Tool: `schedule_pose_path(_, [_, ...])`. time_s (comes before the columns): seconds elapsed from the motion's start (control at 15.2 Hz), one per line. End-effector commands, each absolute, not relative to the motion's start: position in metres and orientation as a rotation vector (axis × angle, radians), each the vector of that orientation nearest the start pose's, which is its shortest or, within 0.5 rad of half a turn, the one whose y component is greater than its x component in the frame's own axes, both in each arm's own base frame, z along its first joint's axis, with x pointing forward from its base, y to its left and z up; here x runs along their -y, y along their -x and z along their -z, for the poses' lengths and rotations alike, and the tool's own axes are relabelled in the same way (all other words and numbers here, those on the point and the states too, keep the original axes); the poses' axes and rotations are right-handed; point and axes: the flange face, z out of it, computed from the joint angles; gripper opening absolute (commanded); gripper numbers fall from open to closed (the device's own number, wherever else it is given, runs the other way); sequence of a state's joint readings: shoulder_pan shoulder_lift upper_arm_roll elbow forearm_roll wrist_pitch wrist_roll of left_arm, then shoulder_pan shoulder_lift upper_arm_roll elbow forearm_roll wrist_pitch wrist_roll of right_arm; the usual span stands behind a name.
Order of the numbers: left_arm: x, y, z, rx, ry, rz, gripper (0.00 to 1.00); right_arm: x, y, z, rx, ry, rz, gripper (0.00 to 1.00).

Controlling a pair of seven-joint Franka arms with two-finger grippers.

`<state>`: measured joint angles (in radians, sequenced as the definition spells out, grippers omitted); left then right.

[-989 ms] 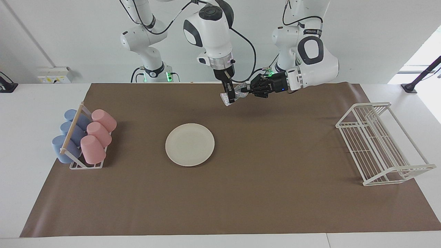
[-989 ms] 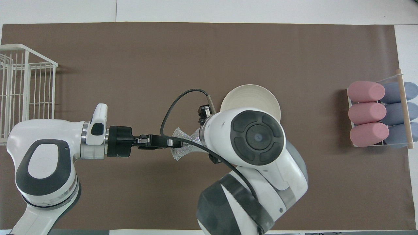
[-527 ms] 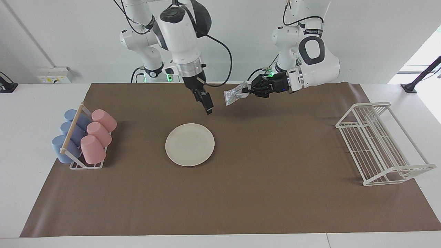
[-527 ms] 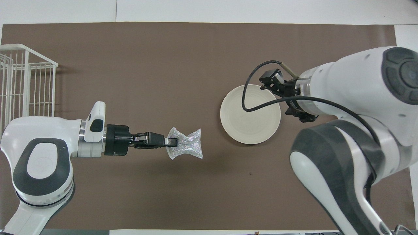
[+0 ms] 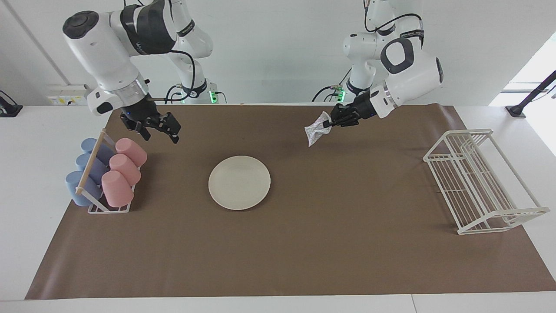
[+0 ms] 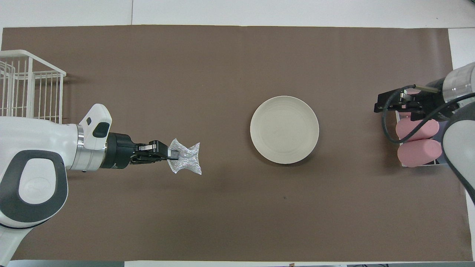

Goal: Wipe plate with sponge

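Note:
The cream-white plate lies flat on the brown mat, with nothing on it. The crinkly silvery sponge hangs in the air over the mat, toward the left arm's end from the plate. My left gripper is shut on one edge of it. My right gripper is open and holds nothing. It hovers over the edge of the cup rack, well clear of the plate.
A rack of pink and blue cups stands at the right arm's end of the mat. A white wire dish rack stands at the left arm's end. The brown mat covers most of the table.
My right gripper let go of the sponge, opened and swung away over the plate to the cup rack. My left gripper kept the sponge and drew back a little toward its own end.

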<state>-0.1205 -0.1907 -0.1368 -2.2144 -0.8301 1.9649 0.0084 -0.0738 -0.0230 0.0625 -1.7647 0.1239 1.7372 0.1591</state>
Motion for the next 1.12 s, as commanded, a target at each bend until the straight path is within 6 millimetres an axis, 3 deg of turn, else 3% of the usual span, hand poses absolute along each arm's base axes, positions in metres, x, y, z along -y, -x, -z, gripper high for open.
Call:
schedule_pose_path(0.0, [0.167,-0.472,-0.48,-0.142,-2.557,0.18,0.0,0.016,-0.548,-0.583,-0.213,3.026,-0.102,1.0])
schedule_pose_path(0.07, [0.165,-0.474,-0.484,-0.151,-2.599,0.174,0.0,0.023,-0.548,-0.596,-0.206,3.033,-0.115,1.0])
schedule_pose_path(0.26, [0.163,-0.489,-0.492,-0.17,-2.822,0.19,0.0,0.033,-0.548,-0.609,-0.128,3.104,-0.149,1.0])
schedule_pose_path(0.59, [0.144,-0.486,-0.488,-0.019,-3.151,0.235,0.0,0.063,-0.541,-0.603,-0.121,3.089,-0.206,1.0])
schedule_pose_path(0.79, [0.136,-0.482,-0.488,0.066,-3.341,0.29,0.0,0.068,-0.539,-0.602,-0.129,3.089,-0.204,1.0])
schedule_pose_path(1.05, [0.143,-0.499,-0.486,0.037,-3.601,0.372,0.0,0.066,-0.536,-0.6,-0.126,3.089,-0.216,1.0])
